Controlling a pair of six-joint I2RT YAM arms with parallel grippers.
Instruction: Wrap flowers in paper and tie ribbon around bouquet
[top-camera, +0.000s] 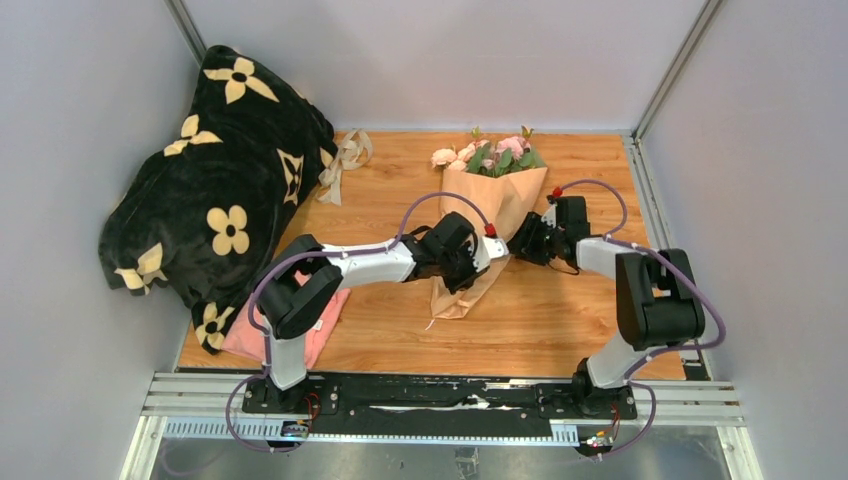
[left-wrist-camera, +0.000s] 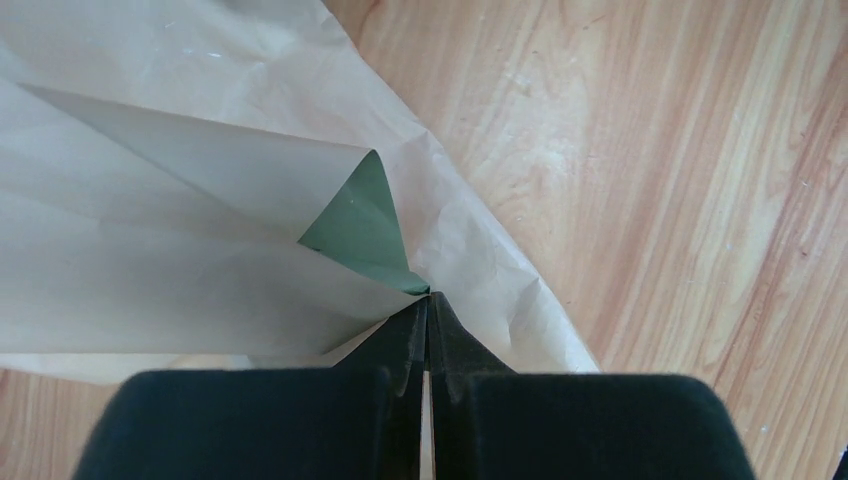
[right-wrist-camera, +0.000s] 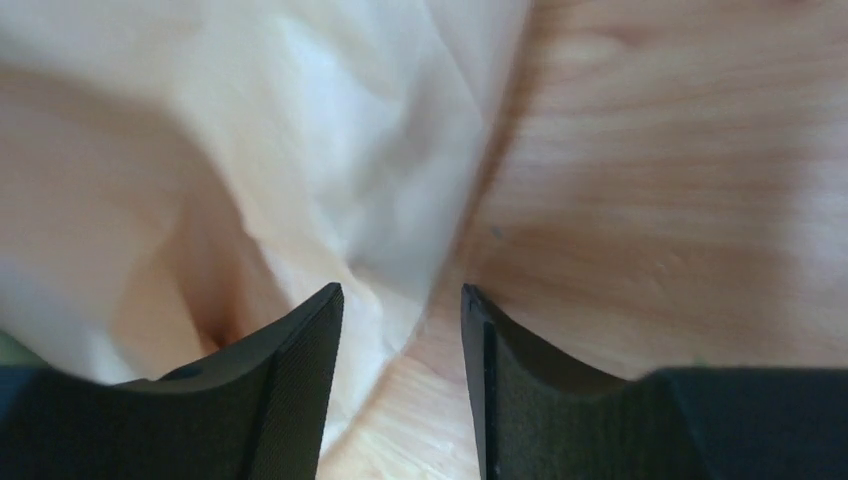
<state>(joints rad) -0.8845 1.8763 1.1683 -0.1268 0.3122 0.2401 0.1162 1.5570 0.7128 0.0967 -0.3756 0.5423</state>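
Top view, flowers (top-camera: 490, 157) at far end of bouquet (top-camera: 500, 200), ribbon (top-camera: 345, 160) well left of bouquet, left gripper (top-camera: 462, 272) over bouquet's middle, right gripper (top-camera: 518, 243) at bouquet's right edge, left wrist, fingers (left-wrist-camera: 400, 340) pinching paper (left-wrist-camera: 200, 250) fold, right wrist, jaws spread beside paper.

No writing, number or brand name can be read in any of the views. The only printed marks are the cream flower and four-pointed star shapes on the black blanket (top-camera: 215, 215), and these carry no letters.
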